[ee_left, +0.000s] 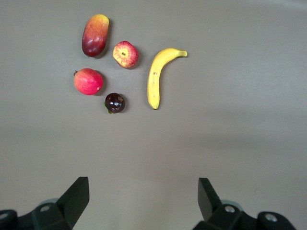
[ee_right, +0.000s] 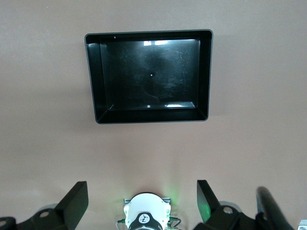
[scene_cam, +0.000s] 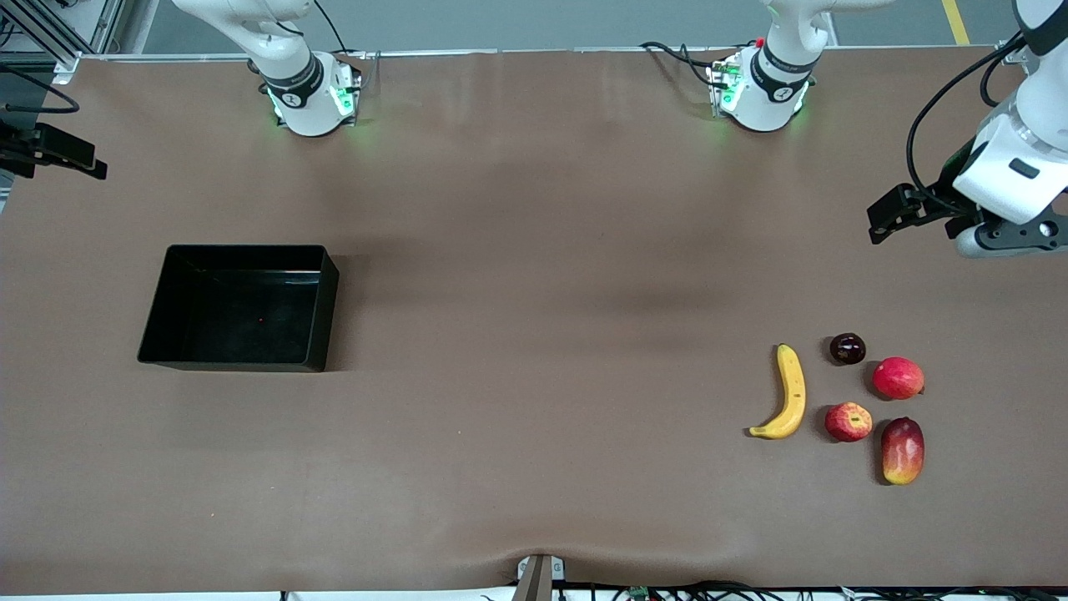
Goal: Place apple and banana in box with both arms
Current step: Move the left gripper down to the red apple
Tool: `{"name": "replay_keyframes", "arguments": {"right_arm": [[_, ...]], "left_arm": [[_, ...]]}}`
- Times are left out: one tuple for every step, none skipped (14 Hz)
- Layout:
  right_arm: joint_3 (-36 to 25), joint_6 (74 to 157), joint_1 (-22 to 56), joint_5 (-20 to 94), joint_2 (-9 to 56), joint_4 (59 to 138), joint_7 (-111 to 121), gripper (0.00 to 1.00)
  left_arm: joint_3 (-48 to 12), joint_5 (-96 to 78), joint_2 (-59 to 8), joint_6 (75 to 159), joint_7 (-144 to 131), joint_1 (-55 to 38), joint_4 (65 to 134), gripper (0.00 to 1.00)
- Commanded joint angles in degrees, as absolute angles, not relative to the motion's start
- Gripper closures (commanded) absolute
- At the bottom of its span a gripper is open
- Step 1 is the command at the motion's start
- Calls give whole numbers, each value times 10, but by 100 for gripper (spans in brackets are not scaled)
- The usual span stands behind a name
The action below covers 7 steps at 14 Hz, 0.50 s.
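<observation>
The yellow banana (scene_cam: 788, 392) (ee_left: 156, 73) lies toward the left arm's end of the table. The speckled red apple (scene_cam: 848, 421) (ee_left: 125, 53) sits beside it. Toward the right arm's end stands the black box (scene_cam: 234, 364) (ee_right: 148, 116), with nothing in it. My left gripper (scene_cam: 909, 219) (ee_left: 144, 181) hangs open over bare cloth between the left arm's base and the fruit, holding nothing. My right gripper (ee_right: 142, 184) is open and empty, high over the right arm's base, and looks down on the box; its fingers show at the far left of the front view.
Three other fruits lie by the apple: a dark round one (scene_cam: 848, 348), a smooth pinkish-red one (scene_cam: 898, 377) and a red-and-yellow mango (scene_cam: 903, 451). The black fingers of my right gripper jut in at the right arm's end. Brown cloth (scene_cam: 534, 334) covers the table.
</observation>
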<state>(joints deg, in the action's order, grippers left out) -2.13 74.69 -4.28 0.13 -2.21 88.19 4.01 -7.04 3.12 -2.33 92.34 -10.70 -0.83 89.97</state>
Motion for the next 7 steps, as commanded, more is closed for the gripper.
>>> {"name": "replay_keyframes", "arguments": {"right_arm": [[-21, 744, -47, 12, -19, 874, 40, 0], [-21, 744, -48, 12, -19, 874, 40, 0], [-22, 744, -49, 11, -19, 874, 40, 0], [-22, 745, -50, 11, -17, 873, 40, 0], [-22, 745, -49, 11, -13, 872, 40, 0], [-22, 745, -49, 10, -12, 872, 40, 0], [-22, 745, -49, 10, -11, 872, 40, 0]], "left_arm": [[-71, 49, -89, 951, -98, -5, 861, 0], [-70, 49, -109, 982, -98, 1, 862, 0], [-71, 52, -136, 1028, -98, 11, 864, 0], [-71, 52, -165, 1061, -98, 14, 862, 0], [-70, 53, -193, 1093, -98, 20, 862, 0], [-71, 53, -220, 1123, -98, 23, 862, 0], [-70, 51, -248, 1157, -99, 25, 862, 0]]}}
